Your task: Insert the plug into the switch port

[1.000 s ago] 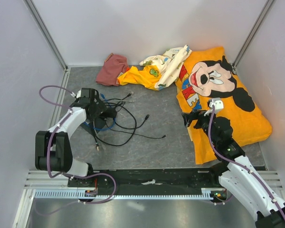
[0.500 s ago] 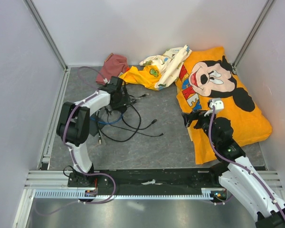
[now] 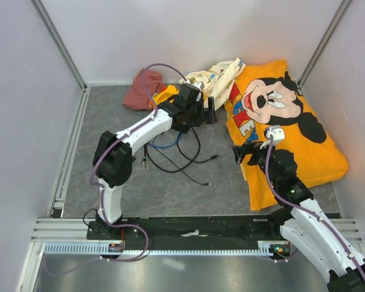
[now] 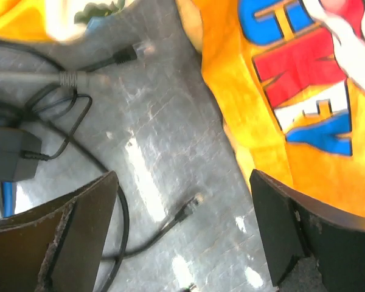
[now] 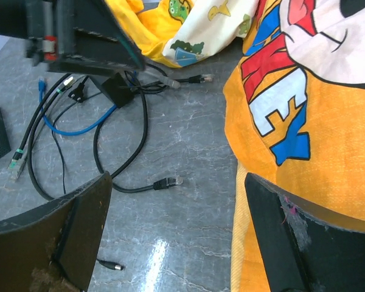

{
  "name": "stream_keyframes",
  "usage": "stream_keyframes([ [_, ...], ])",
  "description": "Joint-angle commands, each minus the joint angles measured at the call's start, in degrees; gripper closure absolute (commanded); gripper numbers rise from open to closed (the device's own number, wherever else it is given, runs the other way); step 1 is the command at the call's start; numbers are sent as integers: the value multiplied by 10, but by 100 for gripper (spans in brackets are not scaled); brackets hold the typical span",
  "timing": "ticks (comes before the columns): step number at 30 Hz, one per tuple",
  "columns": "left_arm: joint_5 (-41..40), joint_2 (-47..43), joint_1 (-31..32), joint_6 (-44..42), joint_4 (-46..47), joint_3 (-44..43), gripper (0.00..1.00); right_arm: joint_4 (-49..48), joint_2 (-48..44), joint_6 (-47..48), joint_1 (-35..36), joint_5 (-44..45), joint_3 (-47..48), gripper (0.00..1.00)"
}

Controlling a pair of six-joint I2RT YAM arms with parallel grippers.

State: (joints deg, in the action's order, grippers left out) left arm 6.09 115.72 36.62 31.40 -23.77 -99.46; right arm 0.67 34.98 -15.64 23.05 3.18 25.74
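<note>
- Our left claw (image 3: 210,111) stands wide apart and holds nothing. It hangs over the far middle of the worktop (image 3: 103,121), just at the edge of the orange cloth (image 3: 319,152).
- Our right claw (image 3: 240,152) is spread wide too and is empty. It sits at the cloth's left edge, on the right half of the worktop.
- The plug (image 5: 41,82) ends the blue cable (image 5: 79,129), which loops among the black cables (image 5: 134,140) at mid-worktop.
- We see the plug lying on the left side of that tangle, well apart from both claws and too small to show detail.
- The cloth shows Mickey Mouse and big red, white and blue block letters. We read the last three, K, E and Y.
</note>
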Motion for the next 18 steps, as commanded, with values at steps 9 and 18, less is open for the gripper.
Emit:
stream_keyframes([
  [9,-274,-296,-244,67,-83,313,1,-38,20,19,2,-103,3,2],
  [18,-295,-256,-447,123,-81,358,1,-44,16,23,8,-110,0,2],
])
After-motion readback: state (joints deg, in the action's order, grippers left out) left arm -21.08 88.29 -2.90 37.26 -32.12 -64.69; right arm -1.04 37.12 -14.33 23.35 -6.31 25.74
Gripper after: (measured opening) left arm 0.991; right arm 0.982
